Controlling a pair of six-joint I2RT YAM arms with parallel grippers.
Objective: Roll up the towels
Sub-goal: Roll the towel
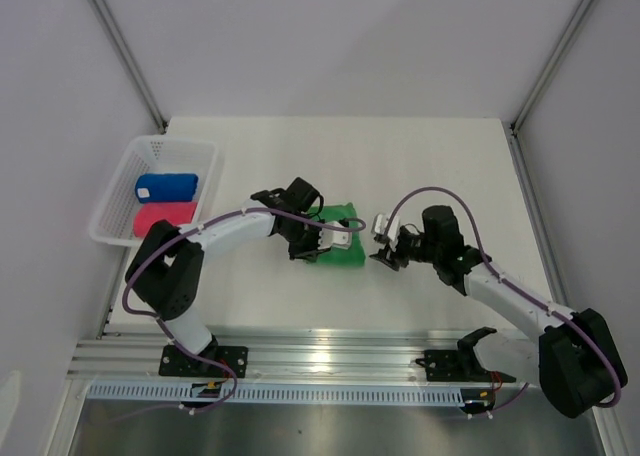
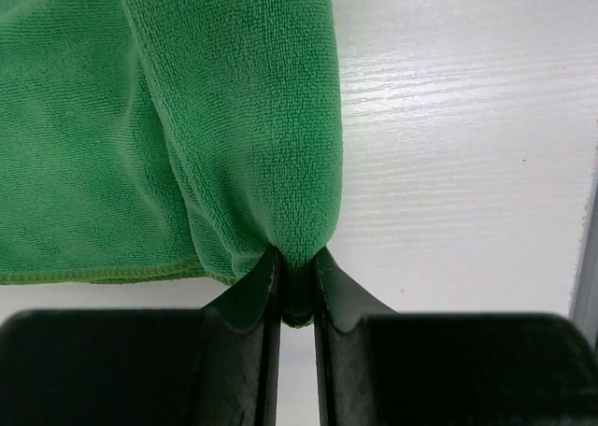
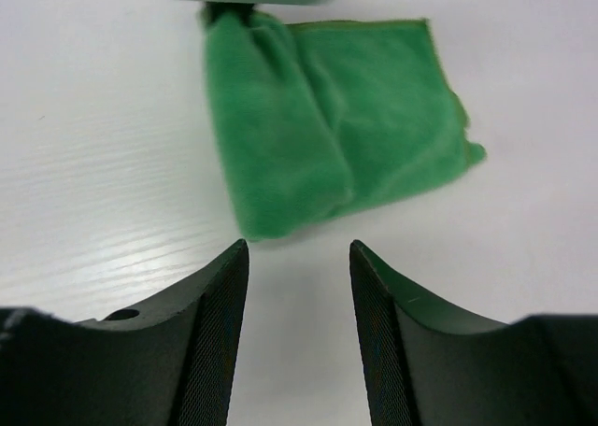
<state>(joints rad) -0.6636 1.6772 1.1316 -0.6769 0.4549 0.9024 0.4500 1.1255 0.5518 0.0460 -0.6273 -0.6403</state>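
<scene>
While left claw (image 2: 299, 258) pinches green towel (image 2: 140, 118), right claw (image 3: 299, 248) parted, nearby.

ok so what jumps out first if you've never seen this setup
The bright green towel lies mid-table, partly folded over, with the left gripper pinched shut on its edge. The right gripper hovers open just beside it, apart from the cloth. At the far left, a white mesh basket holds a rolled blue towel and a pink-red towel.

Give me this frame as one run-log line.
left gripper: shut on green towel fold | right gripper: open, off towel | blue towel, pink towel: rolled, in basket
</scene>
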